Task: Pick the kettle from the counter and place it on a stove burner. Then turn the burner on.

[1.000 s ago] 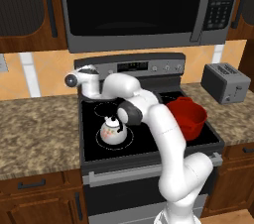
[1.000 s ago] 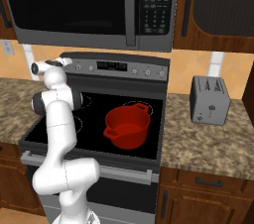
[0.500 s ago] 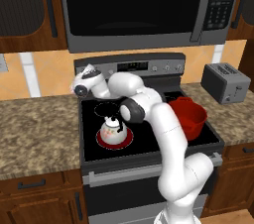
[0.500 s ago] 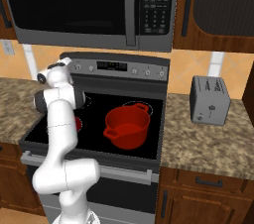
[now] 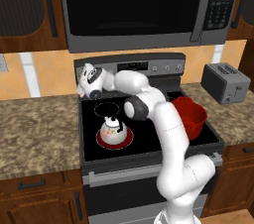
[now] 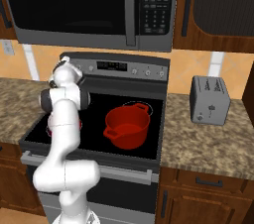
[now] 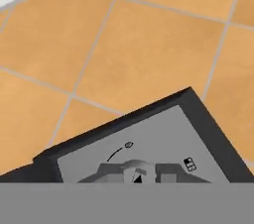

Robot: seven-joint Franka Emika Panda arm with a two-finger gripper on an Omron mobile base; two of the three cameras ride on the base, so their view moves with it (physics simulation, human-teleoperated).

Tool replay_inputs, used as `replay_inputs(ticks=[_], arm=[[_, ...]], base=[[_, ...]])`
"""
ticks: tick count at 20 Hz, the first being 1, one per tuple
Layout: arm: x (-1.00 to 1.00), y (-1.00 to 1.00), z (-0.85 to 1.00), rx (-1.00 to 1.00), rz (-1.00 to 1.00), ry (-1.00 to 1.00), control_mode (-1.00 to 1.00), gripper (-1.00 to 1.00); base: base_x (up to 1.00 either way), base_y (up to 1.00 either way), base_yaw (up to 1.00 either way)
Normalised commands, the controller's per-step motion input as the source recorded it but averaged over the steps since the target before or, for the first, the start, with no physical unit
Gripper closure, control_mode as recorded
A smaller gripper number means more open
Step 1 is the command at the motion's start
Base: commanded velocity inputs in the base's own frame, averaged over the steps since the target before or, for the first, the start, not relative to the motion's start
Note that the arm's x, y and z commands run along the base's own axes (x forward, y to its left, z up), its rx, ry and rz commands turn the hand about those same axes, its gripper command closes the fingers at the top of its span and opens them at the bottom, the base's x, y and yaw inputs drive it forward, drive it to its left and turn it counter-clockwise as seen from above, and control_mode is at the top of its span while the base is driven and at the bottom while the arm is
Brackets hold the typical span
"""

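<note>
The kettle (image 5: 113,130) sits on a red-glowing stove burner (image 5: 114,139) while the gripper (image 5: 82,81) presses at the stove's control panel (image 5: 130,66) — grip hidden, can't tell.

Item: robot arm (image 5: 171,139), simulated. Finish: glossy white shells throughout, smooth and rounded, no visible cables, screws or lettering at this resolution. Form: chain of thick tubular links, each ending in a bulbous housing; widest at the lower base column, which flares into a broad rounded shoulder. Joints: dark grey to black circular caps and narrow dark rings where one link meets the next, the plainest being a round dark disc on the elbow housing. Wrist and hand (image 5: 91,80): compact white block with small black patches on its face. In the right base view, same white links (image 6: 63,134) with a dark cap on each side of the upper joint.
</note>
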Motion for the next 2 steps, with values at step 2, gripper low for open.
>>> replay_inputs(ticks=[2], arm=[[0.04, 0.48, -0.06, -0.41, 0.37, -0.04, -1.00, 1.00]], base=[[0.00, 0.00, 0.00]])
